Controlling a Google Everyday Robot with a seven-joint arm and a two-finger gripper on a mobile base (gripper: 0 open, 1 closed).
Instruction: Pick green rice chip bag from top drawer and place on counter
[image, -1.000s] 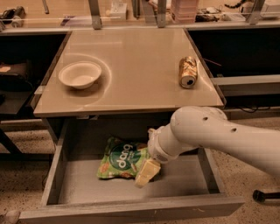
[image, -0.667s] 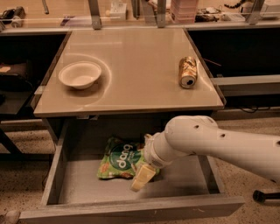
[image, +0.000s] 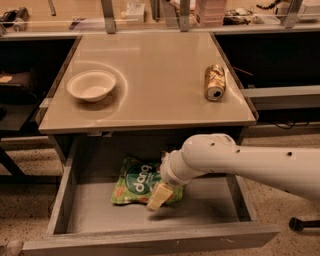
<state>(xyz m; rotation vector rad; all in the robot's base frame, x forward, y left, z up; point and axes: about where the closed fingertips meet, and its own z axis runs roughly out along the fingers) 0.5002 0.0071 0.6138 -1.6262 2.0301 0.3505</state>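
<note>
The green rice chip bag (image: 135, 181) lies flat on the grey floor of the open top drawer (image: 100, 215), towards the back middle. My white arm reaches in from the right, and my gripper (image: 157, 196) hangs inside the drawer over the bag's right front corner. One cream finger (image: 159, 194) shows, pointing down over the bag's edge. The beige counter (image: 155, 100) lies above and behind the drawer.
A white bowl (image: 91, 85) stands on the counter's left side. A gold drink can (image: 215, 82) lies on its side at the counter's right. The drawer's front panel (image: 150, 242) runs along the near edge. Shelves with clutter stand behind.
My arm and gripper have moved left inside the drawer, closer over the bag's right edge. The bag has not moved.
</note>
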